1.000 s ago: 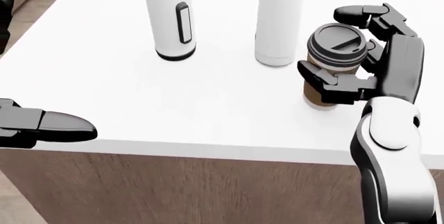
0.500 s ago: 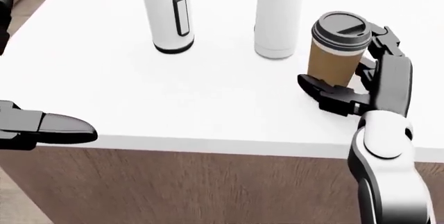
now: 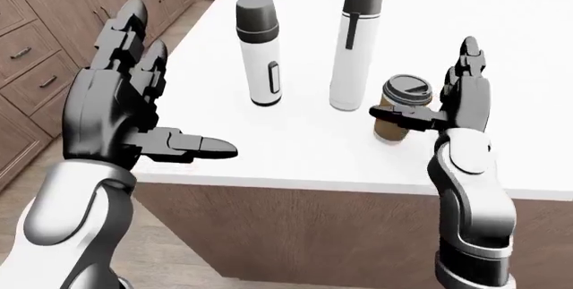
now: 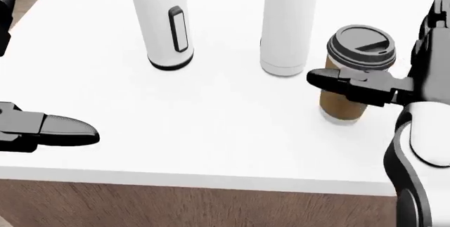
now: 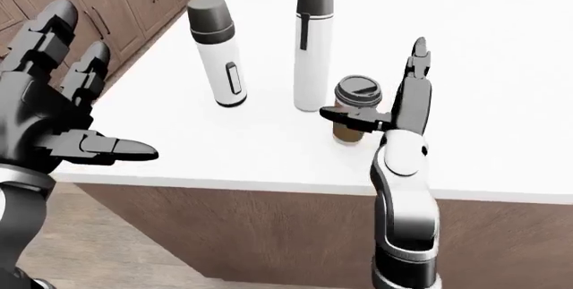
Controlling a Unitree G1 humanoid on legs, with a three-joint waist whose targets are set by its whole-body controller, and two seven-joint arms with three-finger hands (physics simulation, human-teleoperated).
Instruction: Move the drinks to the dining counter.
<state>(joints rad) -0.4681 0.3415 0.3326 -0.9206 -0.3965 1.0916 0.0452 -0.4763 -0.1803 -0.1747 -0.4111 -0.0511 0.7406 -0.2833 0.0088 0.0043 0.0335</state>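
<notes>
Drinks are standing together on the white counter top [image 3: 295, 148]: a brown paper coffee cup with a dark plastic lid [image 4: 355, 74], upright, just right of a tall white flask with a grey cap [image 3: 355, 47], and a shorter white flask with a dark cap [image 3: 260, 51] further left. Black three-finger right hand [image 3: 452, 98] is hanging beside the cup with fingers spread; its thumb [image 4: 352, 86] is crossing the near face of the cup, the other fingers [image 3: 469, 57] are pointing up at the cup's right, not closing round it. Black left hand [image 3: 121, 104] is hovering wide open at the view's left, well apart from the drinks, holding nothing.
</notes>
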